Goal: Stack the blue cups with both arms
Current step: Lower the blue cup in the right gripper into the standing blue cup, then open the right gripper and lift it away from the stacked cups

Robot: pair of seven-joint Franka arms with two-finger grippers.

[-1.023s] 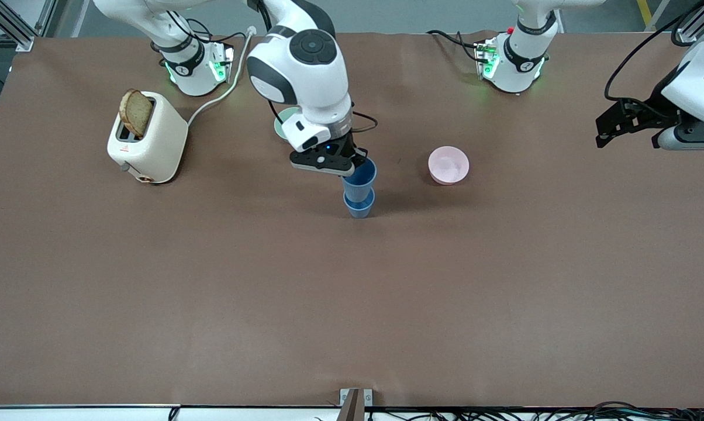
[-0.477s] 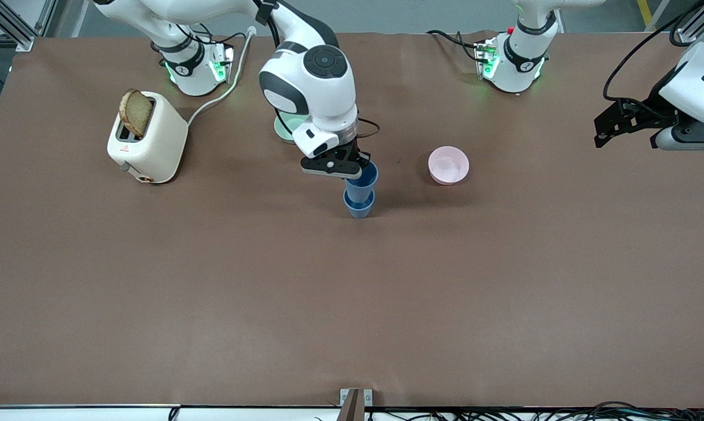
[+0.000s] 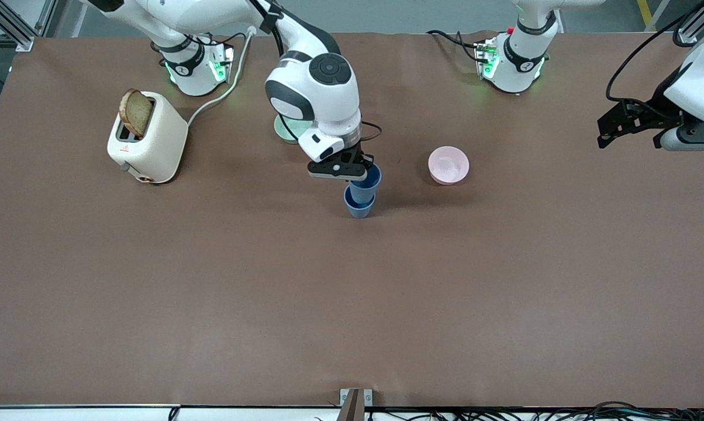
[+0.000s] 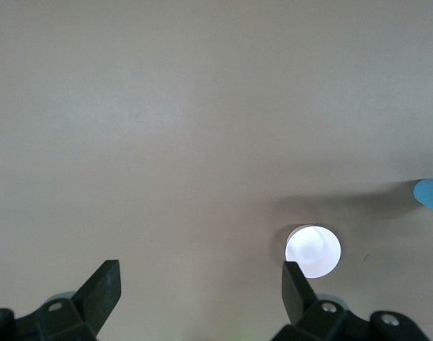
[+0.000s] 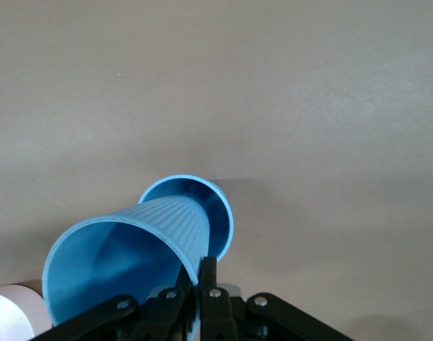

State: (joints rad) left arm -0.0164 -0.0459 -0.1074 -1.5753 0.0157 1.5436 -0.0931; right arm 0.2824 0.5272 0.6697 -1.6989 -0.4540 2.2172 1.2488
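Brown table carries a toaster holding a bread slice, a green bowl and a pink bowl. Right gripper pinches the rim of the upper cup, whose base sits partly inside the lower cup (standing on the table, at about 8 o'clock from the pink bowl). Left gripper waits, fingers spread wide, over the left arm's end of the table.
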